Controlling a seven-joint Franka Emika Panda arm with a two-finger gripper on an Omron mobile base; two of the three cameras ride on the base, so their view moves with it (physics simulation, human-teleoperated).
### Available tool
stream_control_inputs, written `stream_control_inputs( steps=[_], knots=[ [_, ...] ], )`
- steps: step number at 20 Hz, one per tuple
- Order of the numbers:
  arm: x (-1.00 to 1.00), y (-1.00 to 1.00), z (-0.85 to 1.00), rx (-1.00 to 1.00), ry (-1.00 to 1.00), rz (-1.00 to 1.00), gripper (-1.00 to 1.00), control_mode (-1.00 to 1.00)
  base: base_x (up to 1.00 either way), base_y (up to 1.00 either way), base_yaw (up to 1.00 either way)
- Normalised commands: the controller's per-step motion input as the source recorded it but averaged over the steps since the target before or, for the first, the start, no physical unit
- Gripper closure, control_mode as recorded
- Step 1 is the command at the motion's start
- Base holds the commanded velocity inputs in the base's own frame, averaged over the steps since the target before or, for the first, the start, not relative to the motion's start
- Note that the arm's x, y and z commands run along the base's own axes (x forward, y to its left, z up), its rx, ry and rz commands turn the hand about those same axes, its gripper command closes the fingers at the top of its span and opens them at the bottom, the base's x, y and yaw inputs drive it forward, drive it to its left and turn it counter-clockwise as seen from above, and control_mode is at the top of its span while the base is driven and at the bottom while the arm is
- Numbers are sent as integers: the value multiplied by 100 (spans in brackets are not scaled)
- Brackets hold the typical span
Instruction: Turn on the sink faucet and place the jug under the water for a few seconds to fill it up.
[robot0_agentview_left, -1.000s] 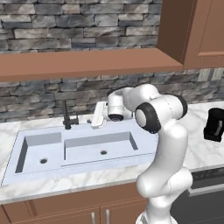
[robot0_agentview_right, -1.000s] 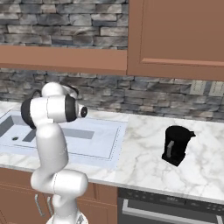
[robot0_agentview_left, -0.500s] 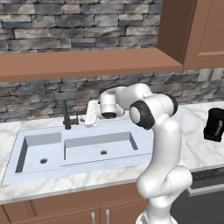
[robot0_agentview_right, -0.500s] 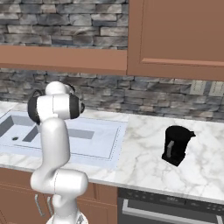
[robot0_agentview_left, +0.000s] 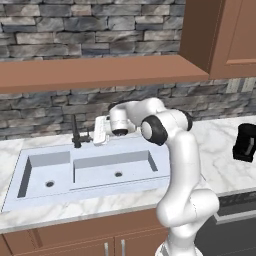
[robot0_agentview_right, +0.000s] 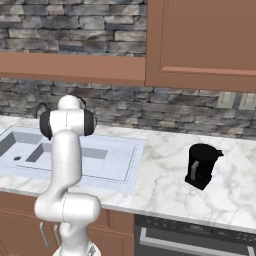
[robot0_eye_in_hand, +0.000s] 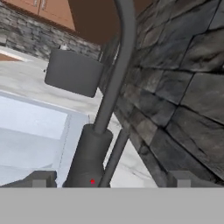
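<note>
I see 1 thin dark faucet (robot0_agentview_left: 76, 133) standing at the back rim of the pale sink (robot0_agentview_left: 85, 172), which has 2 basins and 2 round drains. My gripper (robot0_agentview_left: 95, 131) sits just beside the faucet with its jaws spread wide, holding nothing. The 1 black jug (robot0_agentview_right: 201, 165) stands upright on the marble counter (robot0_agentview_right: 165, 185), well apart from the sink.

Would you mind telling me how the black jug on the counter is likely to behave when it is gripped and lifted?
The jug looks rigid, so it probably won't deform. It stands upright on a broad base, so tipping seems unlikely. Its smooth dark surface might be somewhat slippery.
</note>
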Motion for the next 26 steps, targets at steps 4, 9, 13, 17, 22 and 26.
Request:
stream_control_inputs(
  steps=[4, 9, 13, 17, 22, 26],
  knots=[
    [46, 0, -24, 1, 1, 6, -100, -100, 0, 0, 0],
    [43, 4, -19, 1, 1, 6, -100, -100, 0, 0, 0],
    [26, 25, -14, 0, 1, 3, -100, -100, 0, 0, 0],
    [1, 35, -4, 0, 0, 1, -100, -100, 0, 0, 0],
    [0, 37, 0, 0, 0, 0, -100, -100, 0, 0, 0],
    [0, 25, 0, 0, 0, 0, -100, -100, 0, 0, 0]
  ],
)
